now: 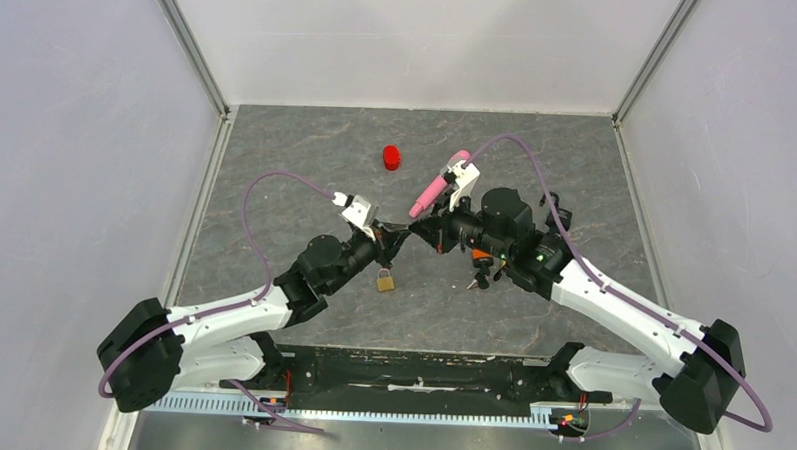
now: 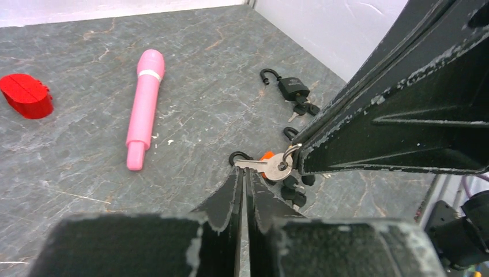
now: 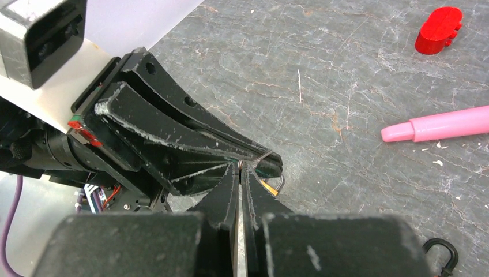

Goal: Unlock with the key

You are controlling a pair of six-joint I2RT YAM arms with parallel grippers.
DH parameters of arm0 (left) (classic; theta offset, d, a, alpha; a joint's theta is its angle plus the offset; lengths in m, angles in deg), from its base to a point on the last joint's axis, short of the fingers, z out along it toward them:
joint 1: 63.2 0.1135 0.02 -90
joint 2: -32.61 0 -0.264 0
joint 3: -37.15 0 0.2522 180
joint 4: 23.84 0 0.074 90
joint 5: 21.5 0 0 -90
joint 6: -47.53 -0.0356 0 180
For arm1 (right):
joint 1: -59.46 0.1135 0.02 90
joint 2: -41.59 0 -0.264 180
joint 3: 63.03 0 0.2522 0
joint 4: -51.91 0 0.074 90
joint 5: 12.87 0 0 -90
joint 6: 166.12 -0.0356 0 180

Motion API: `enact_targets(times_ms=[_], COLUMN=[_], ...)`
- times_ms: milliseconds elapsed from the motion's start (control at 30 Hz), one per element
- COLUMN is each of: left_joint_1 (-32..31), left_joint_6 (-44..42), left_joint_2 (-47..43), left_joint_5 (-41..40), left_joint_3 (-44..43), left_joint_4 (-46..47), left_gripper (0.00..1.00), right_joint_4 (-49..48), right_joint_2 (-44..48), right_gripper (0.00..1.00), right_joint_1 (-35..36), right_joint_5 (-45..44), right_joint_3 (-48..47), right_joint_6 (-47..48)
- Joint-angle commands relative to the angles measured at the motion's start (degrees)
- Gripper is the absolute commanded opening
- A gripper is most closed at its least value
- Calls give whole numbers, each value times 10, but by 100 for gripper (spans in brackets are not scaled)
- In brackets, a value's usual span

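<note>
Though plain, silver key [image 2: 260,167] with ring [image 2: 290,151].

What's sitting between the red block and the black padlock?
The pink marker lies between red block and black padlock, clear in the left wrist view.

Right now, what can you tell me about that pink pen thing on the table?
The pink marker is a smooth plastic-looking stick, thick with a pale band near its rounded far end, narrowing to a stubby near end. It lies flat on the grey table, right of the red block, with nothing touching it.
</note>
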Motion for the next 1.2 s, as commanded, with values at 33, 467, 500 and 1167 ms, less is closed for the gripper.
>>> enact_targets(times_ms=[33, 467, 500, 1167], left_joint_1=[-2, -2, -2, 85], left_joint_6=[-31, 4, 29, 678], left_joint_2=[-15, -47, -44, -69], left_joint_5=[34, 67, 61, 44], left_joint_3=[-16, -19, -19, 97], left_joint_4=[21, -54, -55, -43], left_gripper=[2, 42, 52, 86], right_joint_4=[2, 2, 0, -6], right_joint_2=[27, 45, 45, 20], right_gripper=[0, 0, 0, 0], right_joint_1=[1, -3, -4, -32], right_joint_5=[-2, -12, -15, -72], right_joint_3=[14, 20, 19, 15], right_joint_6=[5, 16, 17, 53])
